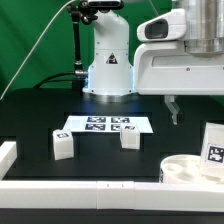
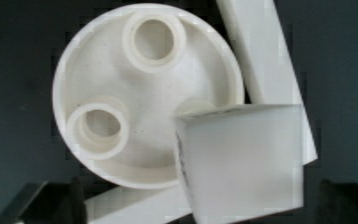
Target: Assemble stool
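The gripper (image 1: 173, 116) hangs in the air over the black table (image 1: 35, 115) with its jaws spread wide and nothing between them. The seat (image 1: 185, 170) lies flat on the table near the front corner on the exterior view's right, close against the white front rail (image 1: 80, 190). It sits lower than the gripper and towards the front edge from it, well apart from the fingers.

The wrist view looks down on the seat (image 2: 123, 110), whose face shows two round sockets. A tagged leg (image 1: 213, 148) stands upright in the seat, on the exterior view's right. In the wrist view this leg (image 2: 247, 165) covers part of the seat's rim.

A second leg (image 1: 62, 146) and a third leg (image 1: 130, 139) rest near the table's middle, in front of the marker board (image 1: 105, 125), well away from the gripper.
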Tool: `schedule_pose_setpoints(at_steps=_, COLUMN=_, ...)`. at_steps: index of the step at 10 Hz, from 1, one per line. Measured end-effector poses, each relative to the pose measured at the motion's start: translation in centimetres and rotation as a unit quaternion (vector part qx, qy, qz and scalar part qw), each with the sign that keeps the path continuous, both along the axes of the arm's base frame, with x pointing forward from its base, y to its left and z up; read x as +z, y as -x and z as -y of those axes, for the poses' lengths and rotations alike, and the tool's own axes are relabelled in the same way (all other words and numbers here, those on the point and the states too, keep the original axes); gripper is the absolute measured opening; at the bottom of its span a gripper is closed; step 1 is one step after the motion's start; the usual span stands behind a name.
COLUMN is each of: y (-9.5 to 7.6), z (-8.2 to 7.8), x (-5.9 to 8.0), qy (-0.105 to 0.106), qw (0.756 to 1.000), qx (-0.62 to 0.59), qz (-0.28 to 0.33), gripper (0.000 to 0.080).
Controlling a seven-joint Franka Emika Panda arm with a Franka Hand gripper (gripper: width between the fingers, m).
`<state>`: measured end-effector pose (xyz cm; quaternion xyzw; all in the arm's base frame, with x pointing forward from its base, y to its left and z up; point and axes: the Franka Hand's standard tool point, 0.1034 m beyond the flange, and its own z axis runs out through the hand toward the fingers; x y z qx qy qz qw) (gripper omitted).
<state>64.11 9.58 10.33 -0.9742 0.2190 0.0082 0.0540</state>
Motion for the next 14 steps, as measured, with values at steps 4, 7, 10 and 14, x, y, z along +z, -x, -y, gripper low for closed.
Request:
schedule_pose_setpoints(at_steps=4, y=-1.3, z=-1.5, x=-1.0, qy=0.000, qw=1.000, qx=0.020, qz=-0.005, gripper=0.0649)
schedule_pose_setpoints(at_steps=7, y=-0.9, z=-1.7, x=-1.9, qy=0.000, qw=0.999, qx=0.037, qz=-0.009, gripper=0.0649)
schedule_pose_setpoints(at_steps=10, y=-0.7, z=-1.3, x=-2.5, qy=0.001, qw=0.998, qx=0.064, qz=-0.010, gripper=0.0424)
schedule_pose_setpoints(at_steps=14, y=-0.7, z=-1.4, x=-2.5, qy=0.000, qw=0.998, qx=0.057, qz=-0.011, gripper=0.0337)
